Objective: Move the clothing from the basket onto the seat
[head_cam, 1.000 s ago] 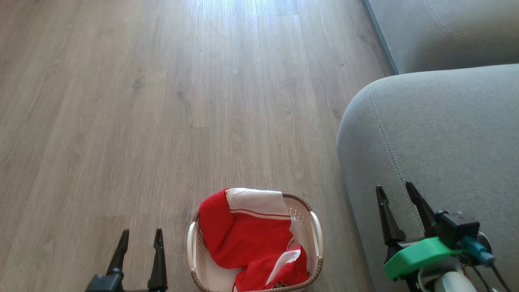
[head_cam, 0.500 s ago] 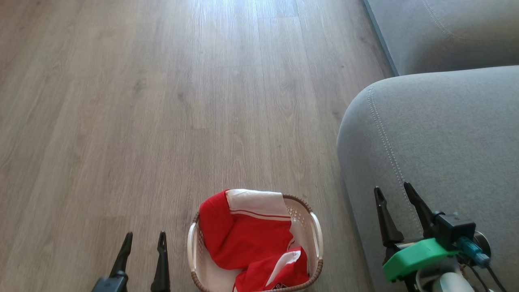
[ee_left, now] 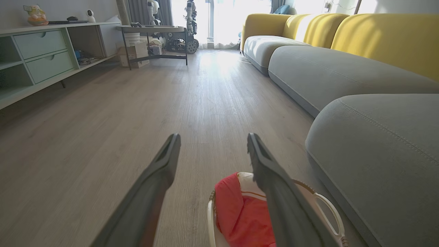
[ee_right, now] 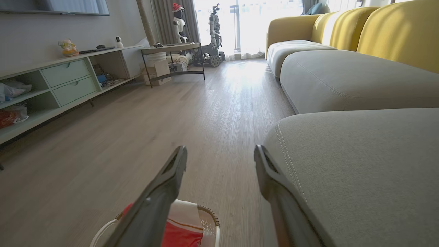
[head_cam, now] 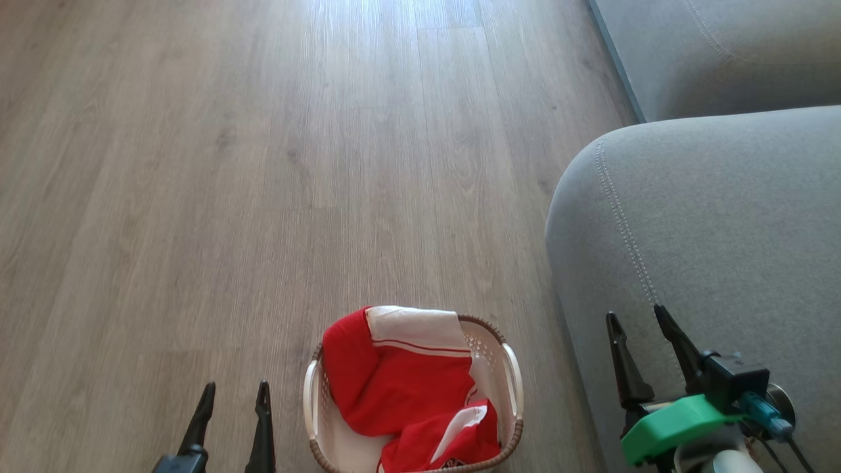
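Note:
The red and white clothing (head_cam: 401, 387) lies bunched in the off-white basket (head_cam: 512, 381) on the wood floor, at the bottom centre of the head view. The large grey seat (head_cam: 709, 217) rises just right of the basket. My left gripper (head_cam: 236, 391) hangs open and empty left of the basket, over bare floor. Above the seat's near corner my right gripper (head_cam: 636, 315) is open and empty too. The left wrist view has the clothing (ee_left: 240, 212) and basket (ee_left: 329, 209) under my left gripper (ee_left: 212, 137). The right wrist view catches the basket (ee_right: 212, 219) and seat (ee_right: 370, 154) past my right gripper (ee_right: 221, 149).
Open wood floor (head_cam: 263, 164) stretches ahead and to the left. A second grey sofa section (head_cam: 716, 46) sits beyond the seat, with yellow backrests (ee_left: 384, 37). A low shelf unit (ee_right: 61, 82) lines the far left wall; a small table (ee_right: 175, 58) and other robots stand far off.
Both grippers have sunk a little toward the bottom of the head view; the left one also shifted slightly right. The basket and clothing have not moved.

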### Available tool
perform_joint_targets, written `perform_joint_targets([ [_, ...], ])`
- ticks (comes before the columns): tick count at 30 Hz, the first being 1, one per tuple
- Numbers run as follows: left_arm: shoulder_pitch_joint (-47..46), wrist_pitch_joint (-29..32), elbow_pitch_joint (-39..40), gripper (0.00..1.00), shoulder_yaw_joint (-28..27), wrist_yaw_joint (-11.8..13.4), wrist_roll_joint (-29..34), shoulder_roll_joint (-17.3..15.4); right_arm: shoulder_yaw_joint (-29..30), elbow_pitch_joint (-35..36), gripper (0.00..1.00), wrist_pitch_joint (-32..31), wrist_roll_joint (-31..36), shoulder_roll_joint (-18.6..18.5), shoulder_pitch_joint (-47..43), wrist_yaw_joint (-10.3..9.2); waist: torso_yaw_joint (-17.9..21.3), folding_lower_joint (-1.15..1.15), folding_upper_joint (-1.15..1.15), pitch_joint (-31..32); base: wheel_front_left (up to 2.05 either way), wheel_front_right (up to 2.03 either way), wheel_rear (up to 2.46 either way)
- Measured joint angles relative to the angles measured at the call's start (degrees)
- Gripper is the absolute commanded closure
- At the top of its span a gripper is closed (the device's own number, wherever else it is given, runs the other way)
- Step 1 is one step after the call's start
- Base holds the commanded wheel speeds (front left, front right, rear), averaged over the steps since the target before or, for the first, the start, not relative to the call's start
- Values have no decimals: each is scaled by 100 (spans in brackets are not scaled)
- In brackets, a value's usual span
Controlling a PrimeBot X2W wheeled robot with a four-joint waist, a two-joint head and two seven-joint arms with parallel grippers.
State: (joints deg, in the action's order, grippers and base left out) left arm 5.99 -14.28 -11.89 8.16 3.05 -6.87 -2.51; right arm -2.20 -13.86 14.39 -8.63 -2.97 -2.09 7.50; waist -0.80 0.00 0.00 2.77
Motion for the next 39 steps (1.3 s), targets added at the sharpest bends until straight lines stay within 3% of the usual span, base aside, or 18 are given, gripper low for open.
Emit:
perform_joint_targets([
  [22,-148,0,21,0,165,40,21,-5,108,315,0,0,59,4,110,0,41,0,0,-595,0,0,0],
  [30,-1144,-1,-311,0,492,-153,235,-3,612,840,0,3,257,7,814,1,75,0,0,-1410,0,0,0],
  [39,-2569,-1,-1686,0,1105,-533,398,11,962,1471,0,8,354,5,1579,1,164,0,0,-2542,0,0,0],
])
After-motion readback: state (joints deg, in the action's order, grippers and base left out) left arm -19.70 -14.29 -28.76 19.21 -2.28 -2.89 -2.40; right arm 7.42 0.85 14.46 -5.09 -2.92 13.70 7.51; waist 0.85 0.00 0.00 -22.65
